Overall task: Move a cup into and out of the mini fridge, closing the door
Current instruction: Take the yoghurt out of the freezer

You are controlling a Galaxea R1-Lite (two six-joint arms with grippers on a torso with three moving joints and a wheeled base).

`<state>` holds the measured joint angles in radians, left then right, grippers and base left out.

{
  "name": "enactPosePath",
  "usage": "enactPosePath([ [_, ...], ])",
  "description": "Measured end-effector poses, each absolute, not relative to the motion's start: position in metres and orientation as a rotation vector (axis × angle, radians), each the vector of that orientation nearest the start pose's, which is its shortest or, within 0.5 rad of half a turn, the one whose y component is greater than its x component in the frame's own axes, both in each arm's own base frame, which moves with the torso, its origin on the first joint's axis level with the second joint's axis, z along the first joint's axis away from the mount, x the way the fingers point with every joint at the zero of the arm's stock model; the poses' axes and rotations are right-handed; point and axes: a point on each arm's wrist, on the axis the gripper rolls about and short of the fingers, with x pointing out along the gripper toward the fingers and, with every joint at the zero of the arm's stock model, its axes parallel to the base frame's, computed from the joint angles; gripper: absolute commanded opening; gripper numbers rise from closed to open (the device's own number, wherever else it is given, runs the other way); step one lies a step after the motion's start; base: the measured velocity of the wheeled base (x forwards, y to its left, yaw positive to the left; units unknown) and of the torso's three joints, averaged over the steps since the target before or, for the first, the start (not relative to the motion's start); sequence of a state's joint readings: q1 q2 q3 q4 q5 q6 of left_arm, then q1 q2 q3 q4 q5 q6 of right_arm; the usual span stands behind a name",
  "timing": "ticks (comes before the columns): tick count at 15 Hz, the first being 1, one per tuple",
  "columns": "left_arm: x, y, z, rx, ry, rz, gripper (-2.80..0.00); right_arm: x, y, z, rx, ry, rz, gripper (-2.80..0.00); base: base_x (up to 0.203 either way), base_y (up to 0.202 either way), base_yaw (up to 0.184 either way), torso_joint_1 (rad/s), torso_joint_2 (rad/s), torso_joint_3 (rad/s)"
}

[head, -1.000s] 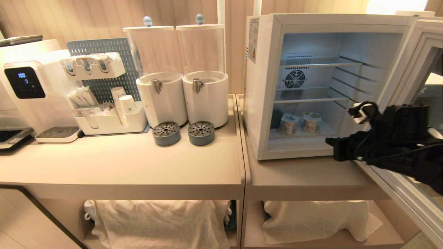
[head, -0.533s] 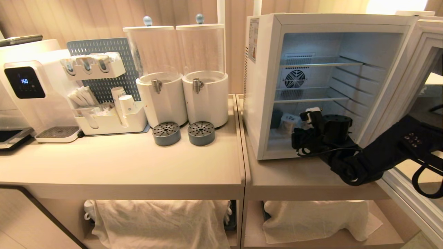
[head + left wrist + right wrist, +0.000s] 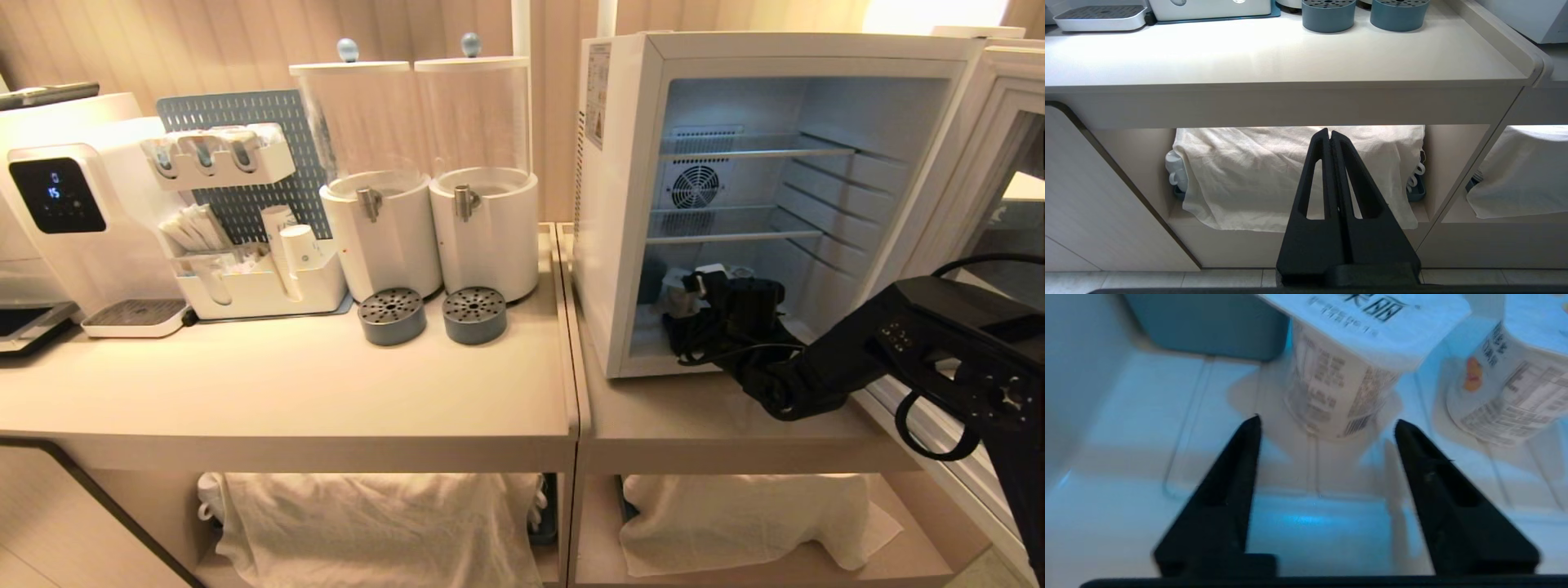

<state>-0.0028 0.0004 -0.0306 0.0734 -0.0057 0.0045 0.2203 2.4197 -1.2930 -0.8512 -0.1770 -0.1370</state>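
Right wrist view: right gripper (image 3: pixel 1327 445), fingers spread, faces a white printed foil-lidded cup (image 3: pixel 1339 375) inside the white boxy mini fridge (image 3: pixel 620 204), likely lining up a grasp. Pale-framed glass door (image 3: pixel 971 163) stands open for access; left gripper (image 3: pixel 1329 139), pressed together, hangs parked below the counter.

Left hand (image 3: pixel 1331 136), fingers together, hangs before a cloth (image 3: pixel 1241 179) probably covering mugs.

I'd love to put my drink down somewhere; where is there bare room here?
Free: counter in front of the dispensers, and the strip before the mini fridge. Crowded: the fridge floor, with two cups and the right gripper.
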Motion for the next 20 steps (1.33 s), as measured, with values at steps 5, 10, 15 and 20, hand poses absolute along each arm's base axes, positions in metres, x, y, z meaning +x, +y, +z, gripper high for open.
enactPosePath([
  [5,-0.025,0.0,0.076,0.005,0.043,-0.009,-2.8,0.47,0.092,0.054,-0.187,0.278,0.044,0.0,0.0,0.0,0.0,0.0,0.0,0.0],
  [10,-0.025,0.0,0.076,0.004,0.043,-0.009,-2.8,0.492,0.095,0.064,-0.129,0.23,0.004,0.0,0.0,0.0,0.0,0.0,0.0,0.0],
  [15,-0.025,0.0,0.076,0.005,0.043,-0.009,-2.8,0.501,0.096,0.06,-0.124,0.219,-0.043,0.0,0.0,0.0,0.0,0.0,0.0,0.0],
  [20,-0.025,0.0,0.077,0.006,0.042,-0.009,-2.8,0.5,0.097,0.06,-0.125,0.216,-0.054,-2.8,0.0,0.0,0.0,0.0,0.0,0.0],
])
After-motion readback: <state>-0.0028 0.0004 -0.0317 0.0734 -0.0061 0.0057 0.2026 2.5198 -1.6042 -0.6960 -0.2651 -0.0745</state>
